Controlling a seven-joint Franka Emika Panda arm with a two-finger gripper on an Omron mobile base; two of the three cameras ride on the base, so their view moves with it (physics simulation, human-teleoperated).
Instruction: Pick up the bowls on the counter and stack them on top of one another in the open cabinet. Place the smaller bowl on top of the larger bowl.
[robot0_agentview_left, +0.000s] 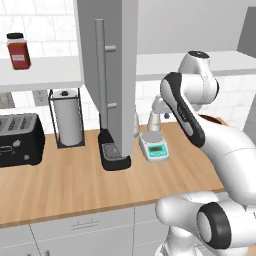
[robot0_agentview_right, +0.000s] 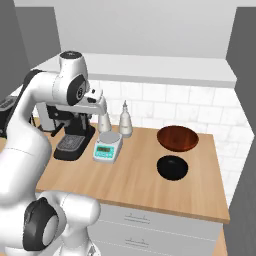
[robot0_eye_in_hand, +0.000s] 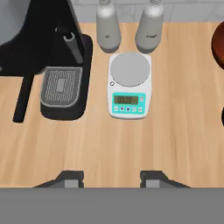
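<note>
Two bowls sit right of the scale (robot0_agentview_right: 108, 147): larger bowl (robot0_agentview_right: 177, 138) behind smaller bowl (robot0_agentview_right: 172, 167). The tool (robot0_eye_in_hand: 112, 178) hangs above the table (robot0_agentview_right: 135, 182), fingers apart, empty.

The counter (robot0_agentview_right: 150, 180) is light brown wood with thin stripes. On it, right of the scale (robot0_agentview_right: 108, 146), sit a shiny reddish-brown bowl (robot0_agentview_right: 177, 138) and a black bowl (robot0_agentview_right: 172, 167). The scale is white with a grey round top and a blue-green front. Behind it stand two grey-white bottles (robot0_eye_in_hand: 108, 26). Left of it is a black coffee machine (robot0_eye_in_hand: 61, 83) with a grey grid tray. The cabinet door (robot0_agentview_left: 112, 65) is grey. A red jar (robot0_agentview_left: 18, 51) has a black lid. The wall tiles (robot0_agentview_right: 165, 107) are white.
</note>
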